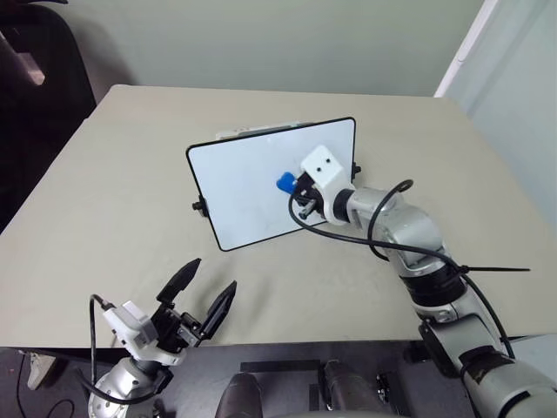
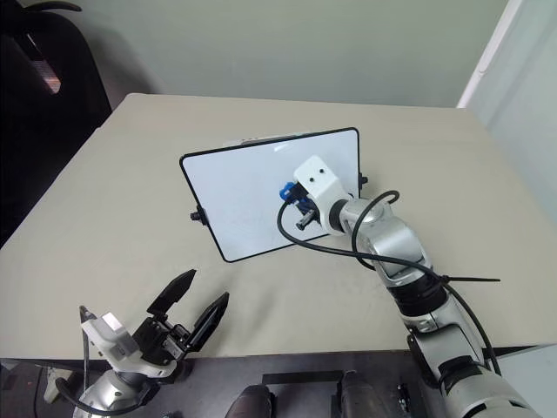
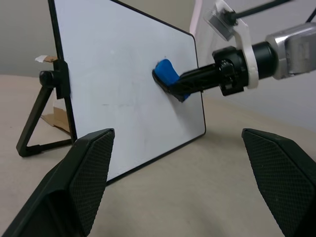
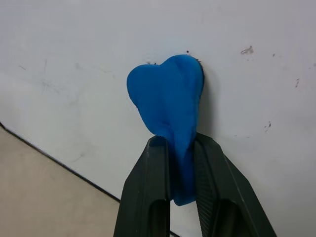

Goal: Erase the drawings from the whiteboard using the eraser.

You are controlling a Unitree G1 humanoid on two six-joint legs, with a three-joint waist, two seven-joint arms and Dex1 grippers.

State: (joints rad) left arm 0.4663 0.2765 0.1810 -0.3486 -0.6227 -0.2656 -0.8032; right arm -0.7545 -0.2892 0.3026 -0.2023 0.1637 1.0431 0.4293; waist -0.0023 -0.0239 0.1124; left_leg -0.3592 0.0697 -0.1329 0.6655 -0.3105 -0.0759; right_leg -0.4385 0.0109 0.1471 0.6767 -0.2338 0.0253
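The whiteboard (image 1: 252,183) stands tilted on its stand in the middle of the table. My right gripper (image 1: 291,185) is shut on the bright blue eraser (image 1: 285,182), which presses against the right part of the board's face. Close up, the eraser (image 4: 170,111) sticks out between the two black fingers (image 4: 148,192) and touches the white surface. Only faint smudges and tiny dark specks show on the board; no red drawings are visible. My left gripper (image 1: 203,294) hangs open near the table's front edge, left of the board, with nothing between its fingers.
The beige table (image 1: 104,200) stretches wide around the board. A black cable (image 1: 383,244) loops along my right forearm. The board's black stand leg (image 3: 34,123) and a scrap of cardboard sit behind it. A dark chair (image 1: 35,78) stands beyond the table's far left corner.
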